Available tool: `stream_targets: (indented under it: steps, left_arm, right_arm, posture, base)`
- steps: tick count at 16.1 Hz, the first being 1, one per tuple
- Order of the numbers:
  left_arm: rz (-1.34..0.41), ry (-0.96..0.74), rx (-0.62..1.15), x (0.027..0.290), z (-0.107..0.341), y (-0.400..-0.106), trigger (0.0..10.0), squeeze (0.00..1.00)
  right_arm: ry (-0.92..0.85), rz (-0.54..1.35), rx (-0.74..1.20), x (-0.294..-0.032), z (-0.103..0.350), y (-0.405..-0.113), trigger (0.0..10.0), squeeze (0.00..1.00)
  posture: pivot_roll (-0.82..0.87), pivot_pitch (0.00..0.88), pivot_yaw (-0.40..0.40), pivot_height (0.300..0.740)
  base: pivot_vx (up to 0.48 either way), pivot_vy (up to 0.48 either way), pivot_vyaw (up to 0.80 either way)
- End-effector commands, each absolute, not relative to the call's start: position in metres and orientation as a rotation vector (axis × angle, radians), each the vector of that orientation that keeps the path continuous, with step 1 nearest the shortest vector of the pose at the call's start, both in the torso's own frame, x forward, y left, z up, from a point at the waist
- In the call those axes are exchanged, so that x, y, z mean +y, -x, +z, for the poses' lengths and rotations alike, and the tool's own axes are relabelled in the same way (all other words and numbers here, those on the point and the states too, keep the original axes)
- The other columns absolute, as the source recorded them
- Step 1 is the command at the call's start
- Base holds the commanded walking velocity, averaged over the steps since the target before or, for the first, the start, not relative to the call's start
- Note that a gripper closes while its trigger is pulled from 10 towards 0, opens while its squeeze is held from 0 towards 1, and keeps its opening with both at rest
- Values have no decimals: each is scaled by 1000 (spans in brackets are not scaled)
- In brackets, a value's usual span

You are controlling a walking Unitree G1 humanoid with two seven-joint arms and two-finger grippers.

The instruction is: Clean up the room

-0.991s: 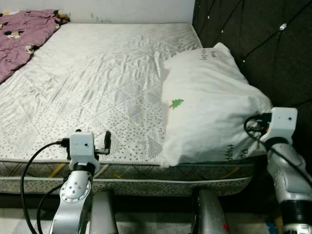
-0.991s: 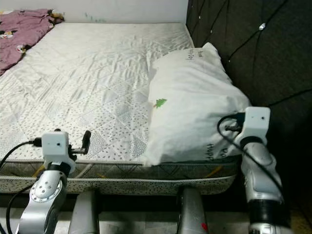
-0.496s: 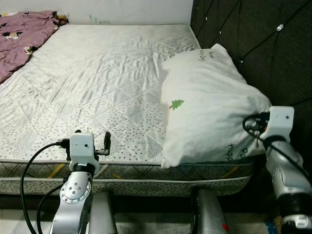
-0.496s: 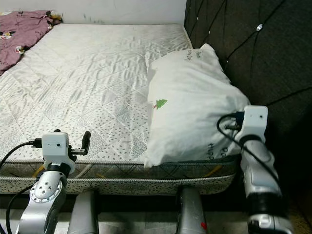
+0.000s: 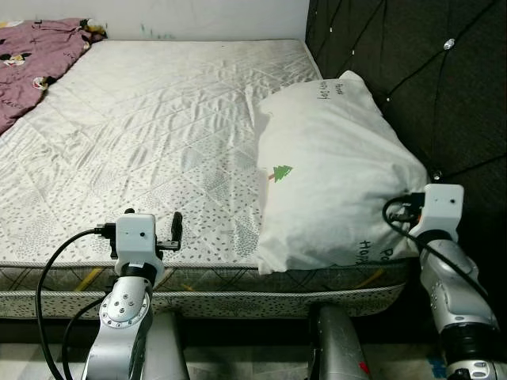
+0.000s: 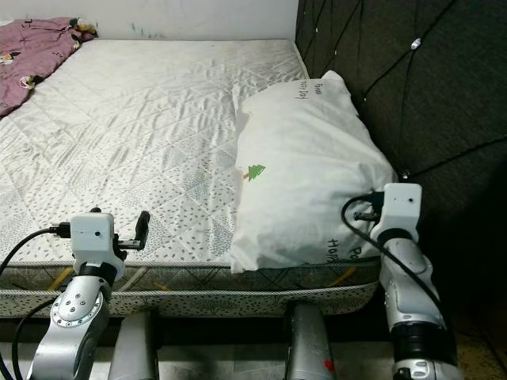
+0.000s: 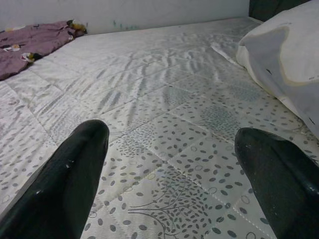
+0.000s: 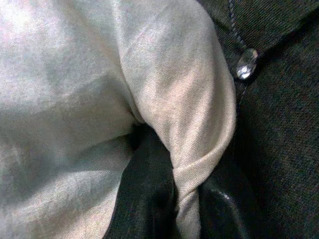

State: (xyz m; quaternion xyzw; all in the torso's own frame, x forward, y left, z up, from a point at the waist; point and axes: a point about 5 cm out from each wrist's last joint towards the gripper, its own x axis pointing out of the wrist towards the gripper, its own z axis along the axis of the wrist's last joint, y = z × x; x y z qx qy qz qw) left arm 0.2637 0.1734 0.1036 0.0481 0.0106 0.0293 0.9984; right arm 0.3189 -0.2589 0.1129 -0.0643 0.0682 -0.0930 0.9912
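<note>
Big white fabric pillow with small green tree print [image 5: 333,174] lying on bare quilted mattress [image 5: 150,134], against dark tufted headboard [image 5: 412,71]. Right claw [image 8: 185,199] pinched closed on near corner fold of pillow. Left claw [image 7: 169,169] wide open over mattress edge, holding nothing. Judged soft, light, floppy: corner pinch sags and may slip; fuller bunch of fabric safer.

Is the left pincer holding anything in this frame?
No, the left pincer is open above the bare mattress, with nothing between its fingers.
</note>
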Motion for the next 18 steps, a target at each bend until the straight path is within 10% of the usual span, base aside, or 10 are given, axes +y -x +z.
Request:
stream_targets:
  steps: [1,18]
  left_arm:
    - [65,-100,33,174,103,-263,10000,0]
    - [117,-94,-57,184,119,-277,10000,0]
  right_arm:
    - [129,-158,139,-252,112,-320,10000,1000]
    - [195,-270,-63,-240,140,-315,10000,1000]
  posture:
    - [-24,0,-22,511]
    - [-28,0,-9,511]
  base:
    - [0,0,0]
    - [0,0,0]
